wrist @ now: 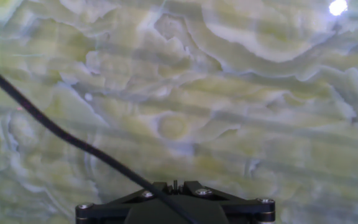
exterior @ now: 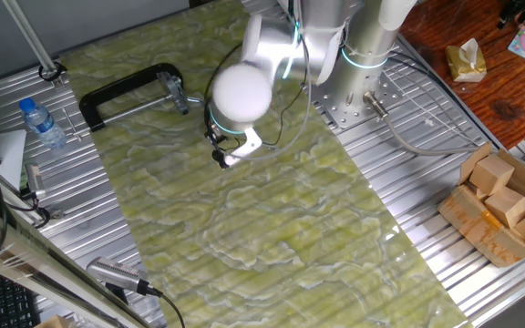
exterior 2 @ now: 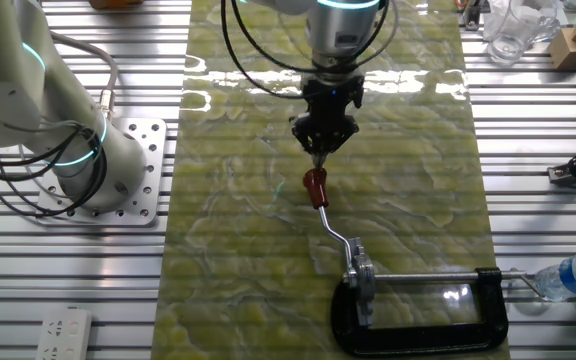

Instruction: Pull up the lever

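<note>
end effector (exterior 2: 320, 152) gripping lever (exterior 2: 316, 186) tip, clamp (exterior 2: 423, 312) beyond

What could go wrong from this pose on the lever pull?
1. In the other fixed view the end effector already pinches the very top of the lever tip; the tapered red-brown tip could slip out of a shallow pinch.
2. The hand view shows only green marbled mat, no lever, so that camera cannot confirm alignment.
3. The black C-clamp holding the lever seems merely to rest on the mat; an upward pull might lift or skid it.
</note>
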